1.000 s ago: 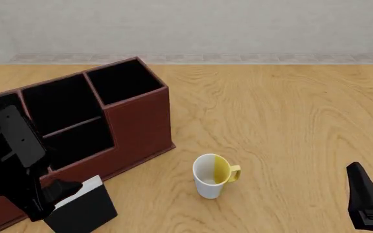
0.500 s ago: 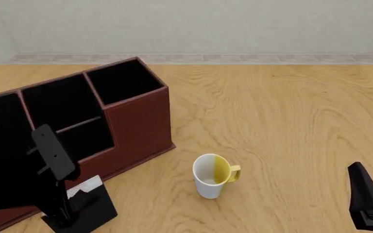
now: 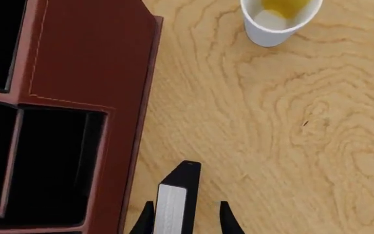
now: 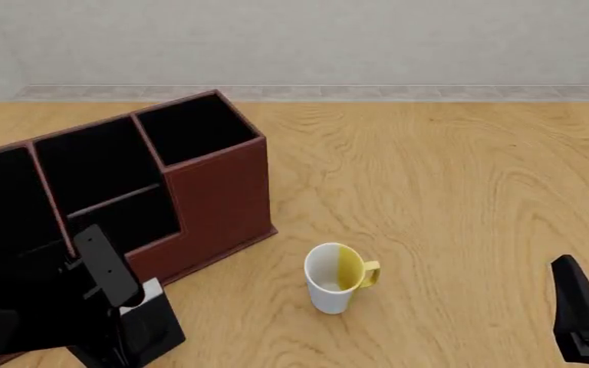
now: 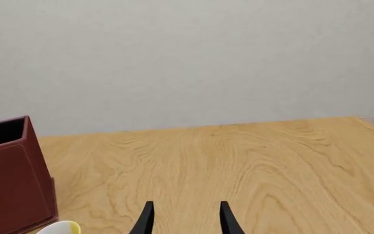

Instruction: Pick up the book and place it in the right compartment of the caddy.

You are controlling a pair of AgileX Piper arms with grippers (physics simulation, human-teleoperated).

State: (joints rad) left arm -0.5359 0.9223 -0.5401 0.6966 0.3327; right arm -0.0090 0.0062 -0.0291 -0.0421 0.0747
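The black book (image 4: 149, 331) stands on edge at the table's near left, just in front of the reddish-brown caddy (image 4: 218, 195). In the left wrist view its white page edge (image 3: 171, 207) runs between the fingers. My left gripper (image 3: 185, 222) is open and straddles the book, with a gap on one side. In the front view the left arm covers much of the book. The right compartment (image 4: 197, 126) is the square black cell at the caddy's far right end. My right gripper (image 5: 185, 220) is open and holds nothing, low at the near right (image 4: 584, 326).
A white mug (image 4: 333, 277) with a yellow inside and handle stands right of the caddy, also in the left wrist view (image 3: 279, 17). The caddy's wider middle part (image 4: 105, 180) has an upright divider between its back and front cells. Bare wooden tabletop (image 4: 459, 192) stretches to the right.
The left arm has come down and forward over the book, so its fingers now straddle it. The book, mug and right arm have stayed in place.
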